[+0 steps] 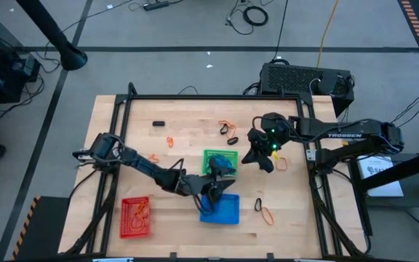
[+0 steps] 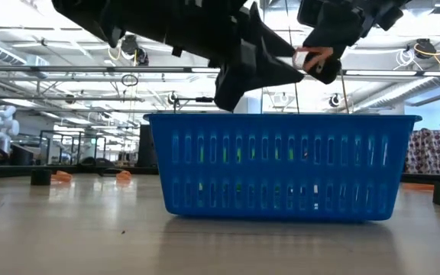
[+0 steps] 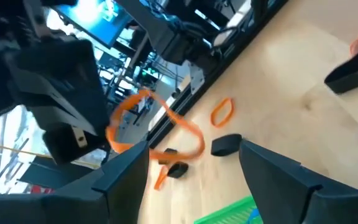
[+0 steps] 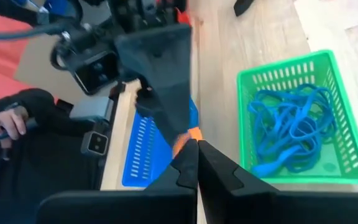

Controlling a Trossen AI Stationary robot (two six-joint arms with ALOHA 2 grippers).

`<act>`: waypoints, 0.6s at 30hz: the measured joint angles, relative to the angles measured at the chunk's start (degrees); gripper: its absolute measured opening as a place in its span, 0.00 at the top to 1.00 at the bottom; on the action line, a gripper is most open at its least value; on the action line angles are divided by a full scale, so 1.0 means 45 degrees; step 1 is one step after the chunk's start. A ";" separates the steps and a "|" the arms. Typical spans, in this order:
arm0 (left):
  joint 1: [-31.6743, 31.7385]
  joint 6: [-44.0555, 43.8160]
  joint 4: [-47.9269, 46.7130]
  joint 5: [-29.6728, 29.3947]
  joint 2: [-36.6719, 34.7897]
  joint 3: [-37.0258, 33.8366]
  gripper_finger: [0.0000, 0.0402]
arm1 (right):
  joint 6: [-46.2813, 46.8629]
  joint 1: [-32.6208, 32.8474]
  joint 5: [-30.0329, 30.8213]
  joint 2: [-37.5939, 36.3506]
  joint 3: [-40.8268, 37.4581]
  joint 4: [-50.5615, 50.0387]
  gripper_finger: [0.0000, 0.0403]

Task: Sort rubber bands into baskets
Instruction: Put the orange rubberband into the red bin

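Left gripper [image 1: 213, 196] hangs over the blue basket [image 1: 221, 210] near the table's front edge, jaws spread wide; in the left wrist view an orange rubber band [image 3: 157, 127] dangles off one finger [image 3: 120, 177], not pinched between the two. Right gripper [image 1: 262, 159] sits mid-table just beside the green basket [image 1: 220, 161], jaws pressed fully together, a bit of orange band [image 4: 185, 142] at the fingertips, cannot tell if gripped. Green basket holds a tangle of blue rubber bands [image 4: 291, 127]. Red basket [image 1: 135, 217] at the front left corner has orange bands [image 1: 141, 209] inside. Loose bands on the table [image 1: 188, 135]: orange and black ones [image 1: 228, 129] toward the back edge, one orange [image 1: 171, 140] left of centre, a black one [image 1: 258, 205] and an orange one [image 1: 268, 215] near the front right, beside the blue basket. Small black block [image 1: 158, 124] near the back left.
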 joint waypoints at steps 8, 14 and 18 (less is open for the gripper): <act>0.0115 0.0793 -0.0133 0.0280 0.0000 0.0000 0.36 | 0.0413 -0.0005 0.0006 0.0000 0.0000 0.0434 1.00; 0.0115 0.1419 0.0084 0.0366 0.0000 0.0000 0.36 | 0.0413 -0.0010 0.0006 0.0000 0.0000 0.0479 1.00; 0.0115 0.2056 0.0607 0.0369 0.0000 0.0000 0.36 | 0.0413 -0.0010 0.0011 0.0000 0.0000 0.0490 1.00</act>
